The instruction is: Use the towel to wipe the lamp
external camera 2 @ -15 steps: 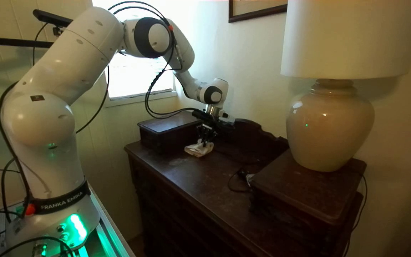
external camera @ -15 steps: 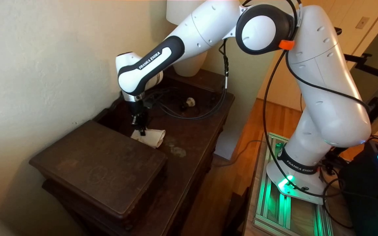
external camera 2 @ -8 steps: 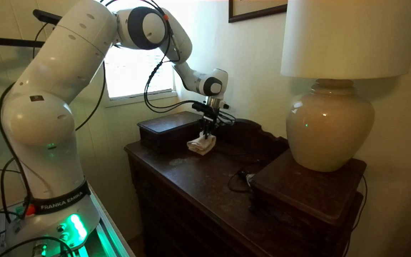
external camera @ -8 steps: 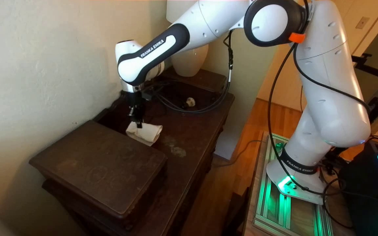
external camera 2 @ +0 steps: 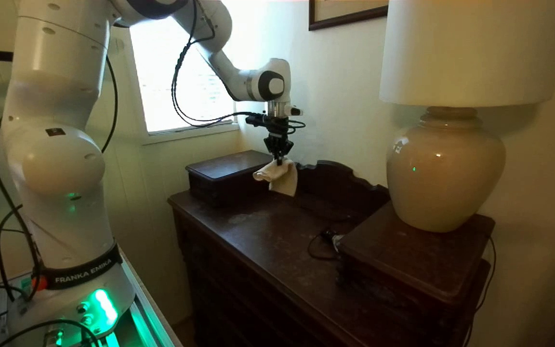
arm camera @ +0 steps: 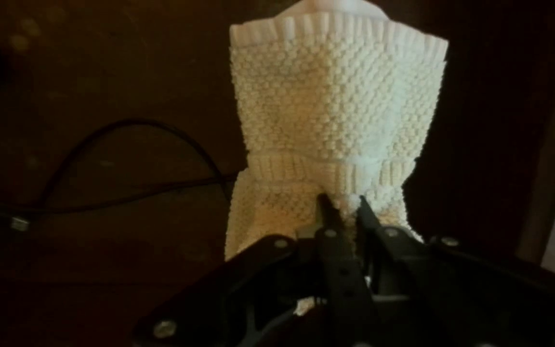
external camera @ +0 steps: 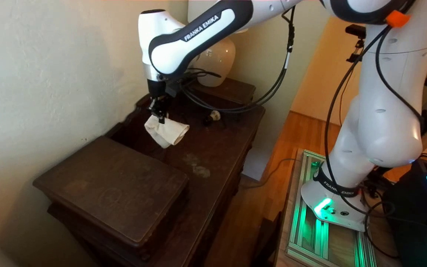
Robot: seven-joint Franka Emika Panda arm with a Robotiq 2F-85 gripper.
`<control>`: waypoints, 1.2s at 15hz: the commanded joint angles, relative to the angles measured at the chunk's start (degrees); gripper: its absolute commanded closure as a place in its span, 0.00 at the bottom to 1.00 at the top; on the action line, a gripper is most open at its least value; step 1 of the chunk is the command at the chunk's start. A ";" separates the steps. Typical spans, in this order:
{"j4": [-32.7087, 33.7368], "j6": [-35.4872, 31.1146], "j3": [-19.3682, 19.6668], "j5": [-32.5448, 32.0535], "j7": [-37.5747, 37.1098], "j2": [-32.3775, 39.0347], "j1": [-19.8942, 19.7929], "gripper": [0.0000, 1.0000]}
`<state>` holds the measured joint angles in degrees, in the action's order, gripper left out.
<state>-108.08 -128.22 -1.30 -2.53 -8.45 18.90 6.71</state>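
Note:
My gripper (external camera 2: 279,161) is shut on the towel (external camera 2: 284,179), a cream-white knitted cloth that hangs folded below the fingertips, lifted off the dark dresser top. In the wrist view a pinch of the towel (arm camera: 330,101) sits between the gripper's (arm camera: 341,197) two close fingers, and the rest spreads forward of them. The lamp (external camera 2: 446,168), with its bulbous cream base and white shade (external camera 2: 470,53), stands well apart from the towel at the opposite end of the dresser. In an exterior view, my arm partly covers the lamp (external camera: 219,61).
The dark dresser (external camera 2: 258,241) has a raised box (external camera: 113,185) at one end and another raised box (external camera 2: 422,246) under the lamp. A carved backboard (external camera 2: 340,176) runs along the wall. A small pale-and-dark object (external camera: 215,115) and a thin cable (arm camera: 133,123) lie on the dresser top.
The gripper has risen from the dresser top, carrying the towel up with it. The towel's loose ends now hang in the air, while the lamp has stayed put.

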 commanded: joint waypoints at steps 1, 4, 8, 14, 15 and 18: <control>-13.44 -4.86 2.67 -6.71 -11.35 -12.66 1.18 0.97; -19.91 -6.28 3.65 -12.93 -19.97 -20.69 -0.50 0.97; -24.90 -4.66 3.38 -20.65 -29.25 -28.18 -5.23 0.97; -26.21 -5.33 2.38 -21.03 -28.61 -30.23 -11.06 0.90; -27.18 -6.37 2.50 -20.94 -28.44 -30.93 -11.87 0.90; -28.32 -7.21 2.57 -20.90 -28.40 -31.54 -12.39 0.90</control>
<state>-136.44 -135.42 2.76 -23.97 -37.28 -12.65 -4.12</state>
